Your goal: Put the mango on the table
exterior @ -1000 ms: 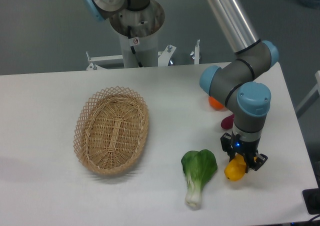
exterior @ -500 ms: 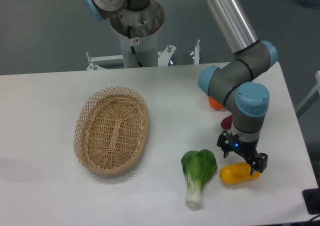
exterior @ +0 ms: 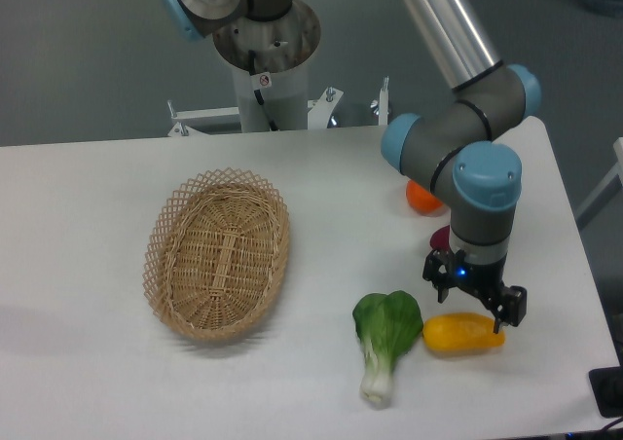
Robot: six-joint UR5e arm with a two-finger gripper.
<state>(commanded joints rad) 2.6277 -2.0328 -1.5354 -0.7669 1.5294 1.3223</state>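
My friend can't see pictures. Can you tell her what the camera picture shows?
A yellow mango lies on the white table, just below the robot's open gripper. A leafy green vegetable sits beside the mango, an empty woven basket is farther left, and an orange peeks out behind the arm.

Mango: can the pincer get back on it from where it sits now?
Probably yes. The pincer hangs open right above the mango, which lies flat on the table. The bok choy lies beside the mango's left end, not over it.
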